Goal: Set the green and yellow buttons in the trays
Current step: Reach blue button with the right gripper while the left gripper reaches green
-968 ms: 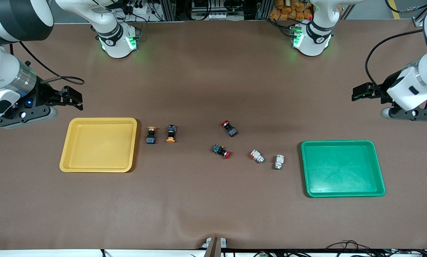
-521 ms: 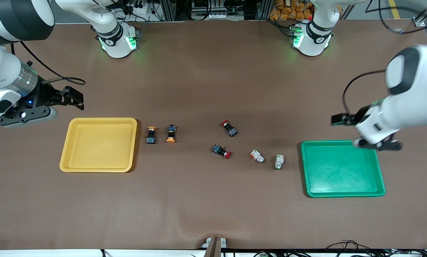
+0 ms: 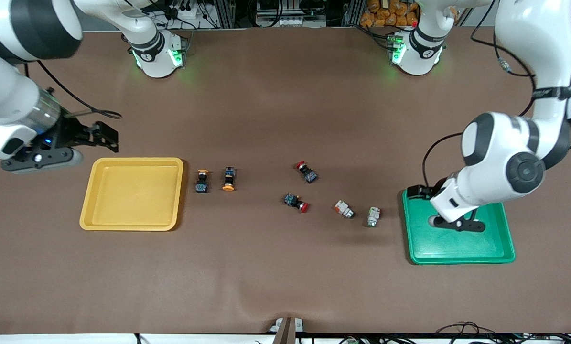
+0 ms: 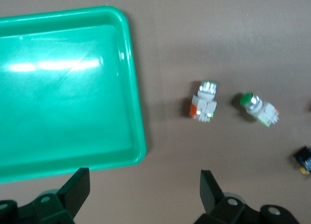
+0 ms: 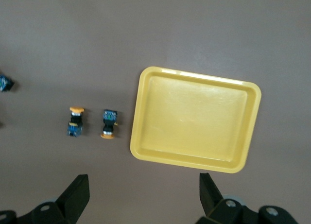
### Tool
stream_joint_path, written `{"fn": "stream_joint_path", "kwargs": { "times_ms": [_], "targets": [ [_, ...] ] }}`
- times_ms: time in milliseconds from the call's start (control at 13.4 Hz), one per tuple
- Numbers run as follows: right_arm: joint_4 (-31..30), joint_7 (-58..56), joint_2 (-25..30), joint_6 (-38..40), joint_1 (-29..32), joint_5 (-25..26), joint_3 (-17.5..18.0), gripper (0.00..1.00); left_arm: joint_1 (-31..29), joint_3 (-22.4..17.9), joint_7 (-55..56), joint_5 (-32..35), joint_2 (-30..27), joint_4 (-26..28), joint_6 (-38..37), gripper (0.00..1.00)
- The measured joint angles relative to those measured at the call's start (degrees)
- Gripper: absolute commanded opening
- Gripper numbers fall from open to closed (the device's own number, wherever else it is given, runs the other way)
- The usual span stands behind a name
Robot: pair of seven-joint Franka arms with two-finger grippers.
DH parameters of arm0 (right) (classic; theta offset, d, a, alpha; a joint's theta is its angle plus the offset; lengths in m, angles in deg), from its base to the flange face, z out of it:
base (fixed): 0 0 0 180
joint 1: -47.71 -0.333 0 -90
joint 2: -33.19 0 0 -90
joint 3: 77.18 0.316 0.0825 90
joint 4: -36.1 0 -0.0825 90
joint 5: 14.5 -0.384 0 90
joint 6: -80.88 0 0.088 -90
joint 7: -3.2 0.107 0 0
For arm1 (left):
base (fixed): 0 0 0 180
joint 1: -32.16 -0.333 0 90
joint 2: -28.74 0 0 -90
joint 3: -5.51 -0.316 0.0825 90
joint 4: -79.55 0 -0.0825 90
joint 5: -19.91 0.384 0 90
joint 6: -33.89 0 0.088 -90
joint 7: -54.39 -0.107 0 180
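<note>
Two black-blue buttons with yellow-orange caps (image 3: 202, 180) (image 3: 228, 178) lie beside the yellow tray (image 3: 132, 196). Two white buttons (image 3: 344, 209) (image 3: 372, 216) lie near the green tray (image 3: 457, 246). My left gripper (image 3: 416, 192) hangs open over the green tray's corner nearest the white buttons, nothing between its fingers. The left wrist view shows the gripper (image 4: 144, 187), the green tray (image 4: 63, 93) and both white buttons (image 4: 204, 101) (image 4: 259, 109). My right gripper (image 3: 104, 134) is open and empty above the table by the yellow tray's corner. Its wrist view shows the gripper (image 5: 144, 187), the yellow tray (image 5: 194, 119) and the yellow-capped buttons (image 5: 75, 121) (image 5: 109, 123).
Two black-blue switches with red caps (image 3: 306, 172) (image 3: 296, 202) lie mid-table between the two groups of buttons. Both trays hold nothing. The arms' bases (image 3: 156, 52) (image 3: 416, 50) stand along the table edge farthest from the front camera.
The left arm has swung in from the table's end and come down over the green tray's corner. The right gripper has shifted slightly toward the yellow tray. No button has moved.
</note>
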Motion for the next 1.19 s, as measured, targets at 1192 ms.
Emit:
{"fn": "stream_joint_path", "kwargs": {
  "times_ms": [1192],
  "targets": [
    [-10.71, 14.04, -21.09, -34.89, -9.29, 0.63, 0.22, 1.0, 7.23, -0.38, 7.61, 0.75, 13.23, -3.24, 14.43, 1.0]
  ]
}}
